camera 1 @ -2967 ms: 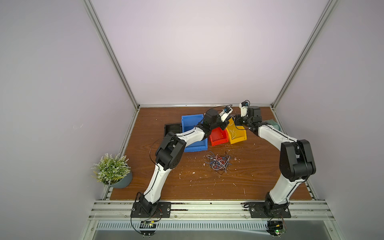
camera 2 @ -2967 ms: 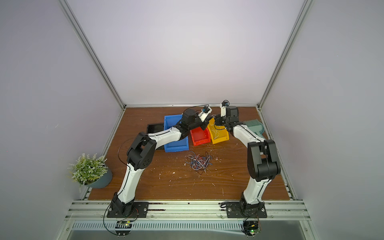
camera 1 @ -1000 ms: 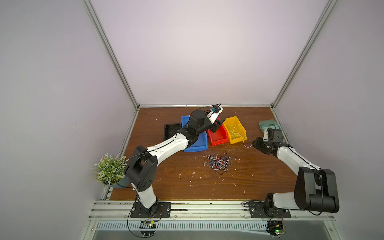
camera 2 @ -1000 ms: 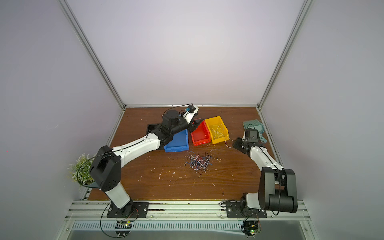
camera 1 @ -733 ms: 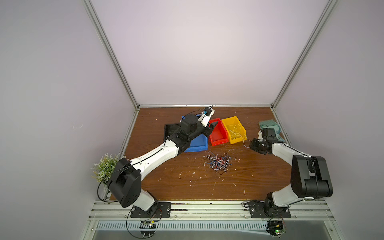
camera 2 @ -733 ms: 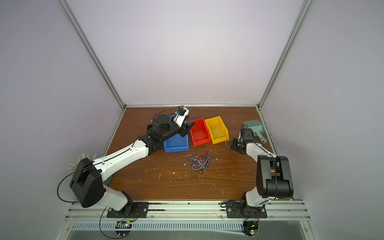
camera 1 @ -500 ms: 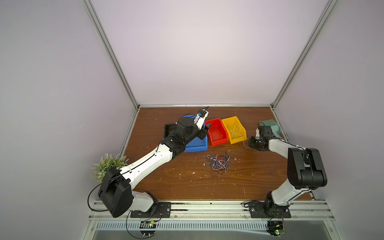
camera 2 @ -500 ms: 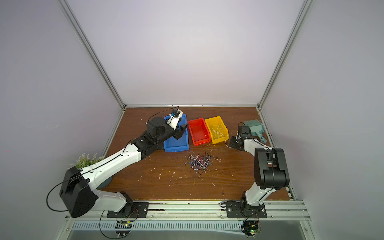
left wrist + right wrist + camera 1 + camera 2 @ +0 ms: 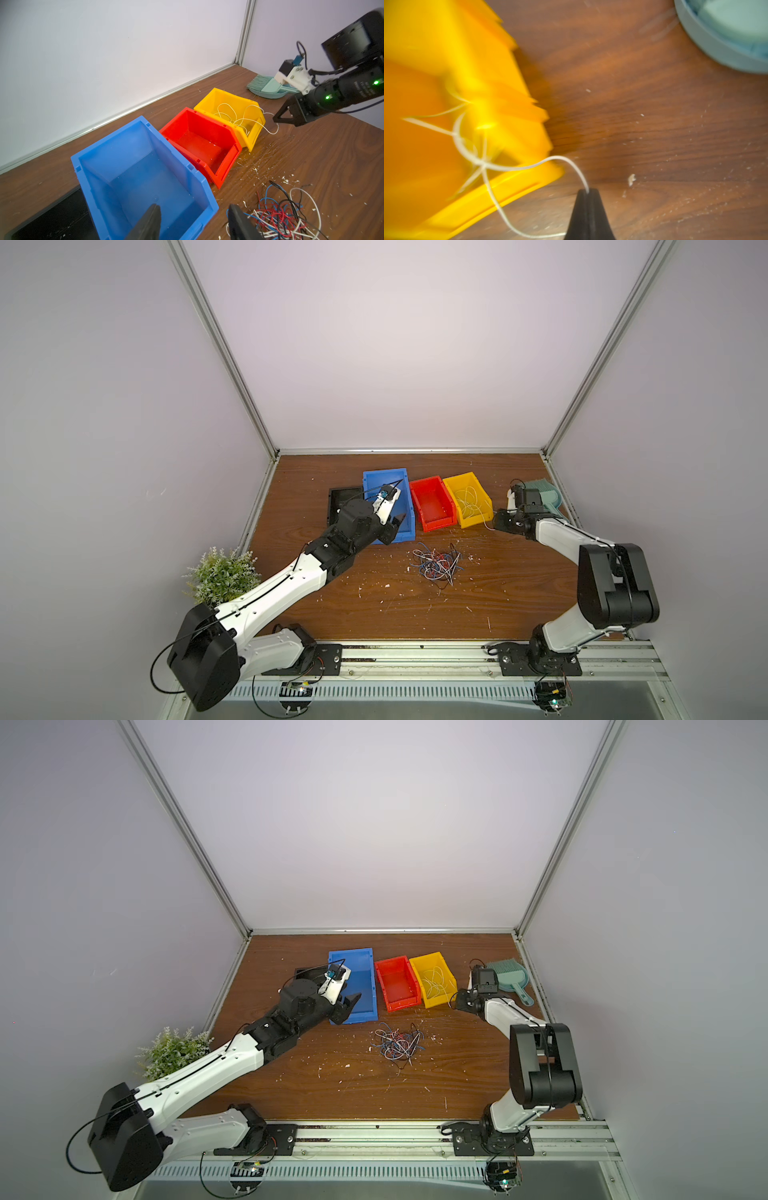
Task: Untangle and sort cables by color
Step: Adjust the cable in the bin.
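Right gripper (image 9: 588, 193) pinched shut on limp, featherlight white cable (image 9: 525, 166) trailing out of yellow bin (image 9: 436, 52), left gripper (image 9: 193, 224) open over blue bin (image 9: 135, 166), tangle (image 9: 436, 568) on table (image 9: 519, 593); pinch loose ends

Both top views look down from high above the near edge toward the far wall (image 9: 407, 344), taking in the whole brown wooden tabletop (image 9: 374, 605). The left wrist camera sits low over the open blue plastic bin (image 9: 124, 149) and faces far and right, along the red plastic bin (image 9: 199, 122) and yellow plastic bin (image 9: 252, 139) to the teal plastic dustpan (image 9: 270, 94). The right wrist camera hangs very close above the tabletop, blurred, sharing with that view only the yellow bin's corner, a thin white wire (image 9: 560, 157) and the dustpan's rim.
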{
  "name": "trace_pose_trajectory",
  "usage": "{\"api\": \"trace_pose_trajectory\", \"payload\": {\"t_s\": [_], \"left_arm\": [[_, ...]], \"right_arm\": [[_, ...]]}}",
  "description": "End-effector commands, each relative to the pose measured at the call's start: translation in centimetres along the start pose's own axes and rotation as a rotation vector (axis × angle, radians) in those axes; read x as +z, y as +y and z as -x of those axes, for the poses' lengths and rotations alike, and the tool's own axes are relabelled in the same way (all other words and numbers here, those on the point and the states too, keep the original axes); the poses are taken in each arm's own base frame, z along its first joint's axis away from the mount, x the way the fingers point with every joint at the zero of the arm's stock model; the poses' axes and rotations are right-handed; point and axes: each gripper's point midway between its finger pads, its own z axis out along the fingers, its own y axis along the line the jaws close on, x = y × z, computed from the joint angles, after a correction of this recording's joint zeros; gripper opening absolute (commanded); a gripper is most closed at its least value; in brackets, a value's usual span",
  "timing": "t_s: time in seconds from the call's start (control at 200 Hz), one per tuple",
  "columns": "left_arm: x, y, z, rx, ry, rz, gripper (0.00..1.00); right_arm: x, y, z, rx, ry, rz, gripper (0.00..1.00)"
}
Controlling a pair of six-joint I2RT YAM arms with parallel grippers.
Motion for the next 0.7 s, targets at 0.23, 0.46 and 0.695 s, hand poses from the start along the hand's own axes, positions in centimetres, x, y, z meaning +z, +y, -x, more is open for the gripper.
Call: {"api": "trace_pose_trajectory", "payload": {"t_s": [0.23, 0.46, 0.695], "left_arm": [[0.4, -0.2, -2.2, -0.065, 0.045, -0.029, 0.56], [1.2, -1.2, -3.8, -0.147, 0.065, -0.081, 0.55], [1.3, -1.5, -4.5, -0.175, 0.072, -0.099, 0.55]], "right_arm": [[-3.5, 6.7, 8.2, -0.132, -0.18, 0.086, 0.0], [1.0, 7.5, 10.1, -0.185, -0.148, 0.032, 0.0], [3.5, 8.0, 7.8, -0.273, -0.088, -0.006, 0.0]]}}
